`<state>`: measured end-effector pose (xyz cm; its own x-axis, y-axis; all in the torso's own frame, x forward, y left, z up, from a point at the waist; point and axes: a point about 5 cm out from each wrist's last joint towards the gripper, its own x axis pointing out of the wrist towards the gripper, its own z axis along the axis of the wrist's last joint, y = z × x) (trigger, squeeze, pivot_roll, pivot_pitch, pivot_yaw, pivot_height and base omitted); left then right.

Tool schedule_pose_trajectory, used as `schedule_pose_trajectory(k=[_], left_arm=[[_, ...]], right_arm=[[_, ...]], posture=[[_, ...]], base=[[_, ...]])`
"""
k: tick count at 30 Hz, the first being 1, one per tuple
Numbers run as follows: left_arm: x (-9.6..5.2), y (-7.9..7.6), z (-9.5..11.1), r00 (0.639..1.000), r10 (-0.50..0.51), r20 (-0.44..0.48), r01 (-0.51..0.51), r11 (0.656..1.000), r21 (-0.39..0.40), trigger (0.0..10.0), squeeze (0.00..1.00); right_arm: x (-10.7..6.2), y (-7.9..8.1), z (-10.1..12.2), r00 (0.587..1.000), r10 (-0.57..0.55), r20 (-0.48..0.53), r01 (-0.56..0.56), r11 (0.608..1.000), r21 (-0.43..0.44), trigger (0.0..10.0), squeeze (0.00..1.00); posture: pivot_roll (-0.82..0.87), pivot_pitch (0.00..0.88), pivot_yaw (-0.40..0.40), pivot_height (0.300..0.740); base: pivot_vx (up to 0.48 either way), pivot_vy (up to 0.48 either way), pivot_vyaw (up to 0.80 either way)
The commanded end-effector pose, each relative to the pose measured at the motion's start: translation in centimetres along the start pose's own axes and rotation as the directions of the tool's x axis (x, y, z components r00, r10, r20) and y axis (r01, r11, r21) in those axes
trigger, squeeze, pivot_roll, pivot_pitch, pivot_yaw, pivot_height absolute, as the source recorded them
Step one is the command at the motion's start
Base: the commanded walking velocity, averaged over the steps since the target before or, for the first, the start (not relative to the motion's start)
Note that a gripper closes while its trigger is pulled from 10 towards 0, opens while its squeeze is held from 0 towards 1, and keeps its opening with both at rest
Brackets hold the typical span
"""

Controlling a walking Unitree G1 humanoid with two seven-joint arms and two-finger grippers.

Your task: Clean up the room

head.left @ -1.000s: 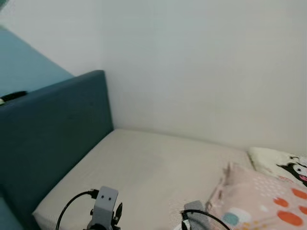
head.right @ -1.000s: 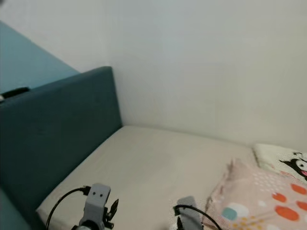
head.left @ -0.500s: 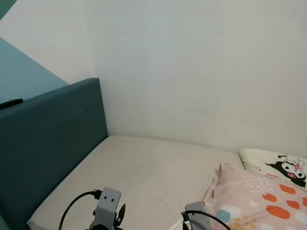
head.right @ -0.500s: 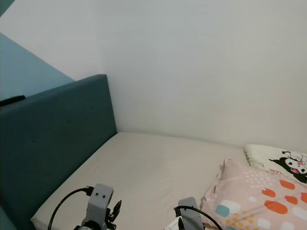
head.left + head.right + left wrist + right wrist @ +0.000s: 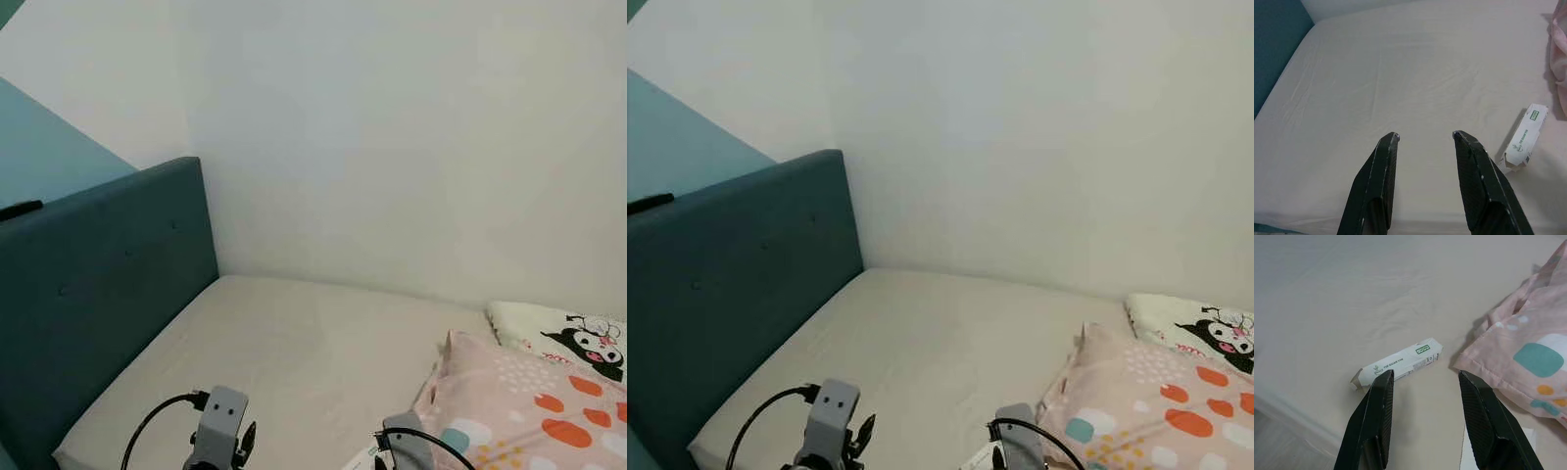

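I'm over the bed (image 5: 294,343) with both arms up. The carton (image 5: 1398,364), a small white box with green print, lies flat on the sheet near the bed's front edge, just beside the pink pillow (image 5: 1528,347) but apart from it. The right end effector (image 5: 1425,377) hovers right over it, fingers spread, empty; the carton sits just past the tips, nearer the one finger (image 5: 1376,416). Its long axis runs across the finger gap, slightly skewed, so I judge a wrist turn is needed to pinch across the short side. The left end effector (image 5: 1425,137) is also spread and empty, over bare sheet, with the carton (image 5: 1524,138) well off to its side. Right arm is clearly nearer, so I'd take it with that one
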<state>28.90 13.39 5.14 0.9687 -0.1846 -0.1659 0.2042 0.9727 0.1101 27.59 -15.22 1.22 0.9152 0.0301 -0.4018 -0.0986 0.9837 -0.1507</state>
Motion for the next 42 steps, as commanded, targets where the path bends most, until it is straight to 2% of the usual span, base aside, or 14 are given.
schedule_pose_trajectory(k=[1, 6, 9, 14, 19, 33, 38, 42], left_arm=[[-0.21, 0.32, -0.62, 0.999, 0.013, -0.033, -0.012, 1.000, 0.019, 10.0, 0.00], [-0.28, 0.32, -0.67, 0.999, 0.014, -0.036, -0.013, 1.000, 0.018, 10.0, 0.00], [-0.29, 0.21, -0.65, 1.000, -0.004, -0.031, 0.006, 0.999, 0.051, 10.0, 0.00], [-0.32, -0.08, -0.85, 0.999, -0.016, -0.047, 0.019, 0.998, 0.060, 10.0, 0.00], [-0.25, 0.17, -1.04, 0.998, 0.009, -0.060, -0.008, 1.000, 0.019, 10.0, 0.00], [-0.37, 0.47, -1.23, 0.997, 0.022, -0.070, -0.020, 1.000, 0.017, 10.0, 0.00], [-0.32, 0.47, -1.25, 0.997, 0.022, -0.070, -0.021, 1.000, 0.007, 10.0, 0.00], [-0.27, 0.43, -1.01, 0.998, 0.023, -0.058, -0.022, 1.000, 0.008, 10.0, 0.00]], right_arm=[[-0.08, 0.19, -0.01, 1.000, 0.008, 0.002, -0.008, 1.000, -0.009, 10.0, 0.00], [-0.08, 0.16, -0.01, 1.000, 0.009, 0.004, -0.009, 1.000, -0.019, 10.0, 0.00], [-0.07, 0.17, 0.01, 1.000, 0.010, 0.006, -0.009, 1.000, -0.022, 10.0, 0.00], [-0.10, 0.17, -0.02, 1.000, 0.009, 0.005, -0.009, 1.000, -0.022, 10.0, 0.00], [-0.20, 0.06, -0.22, 1.000, 0.006, -0.002, -0.006, 1.000, -0.025, 10.0, 0.00], [-0.22, 0.14, -0.33, 1.000, 0.011, -0.013, -0.012, 1.000, -0.022, 10.0, 0.00], [-0.24, 0.08, -0.35, 1.000, 0.012, -0.013, -0.012, 1.000, -0.025, 10.0, 0.00], [-0.26, 0.02, -0.38, 1.000, 0.010, -0.012, -0.010, 1.000, -0.027, 10.0, 0.00]], posture=[[-0.02, 0.066, 0.016, 0.740], [-0.02, 0.060, 0.013, 0.740], [-0.02, 0.059, 0.013, 0.740], [-0.02, 0.058, 0.015, 0.740], [-0.02, 0.058, 0.016, 0.740], [-0.02, 0.064, 0.014, 0.740], [-0.02, 0.065, 0.013, 0.740], [-0.02, 0.064, 0.014, 0.740]], base=[[0.000, 0.000, 0.00], [0.000, 0.000, 0.00], [0.000, 0.000, 0.00], [0.000, -0.480, 0.00], [0.000, 0.000, 0.00], [0.000, 0.000, 0.00], [0.000, 0.399, 0.00], [0.000, 0.000, 0.00]])
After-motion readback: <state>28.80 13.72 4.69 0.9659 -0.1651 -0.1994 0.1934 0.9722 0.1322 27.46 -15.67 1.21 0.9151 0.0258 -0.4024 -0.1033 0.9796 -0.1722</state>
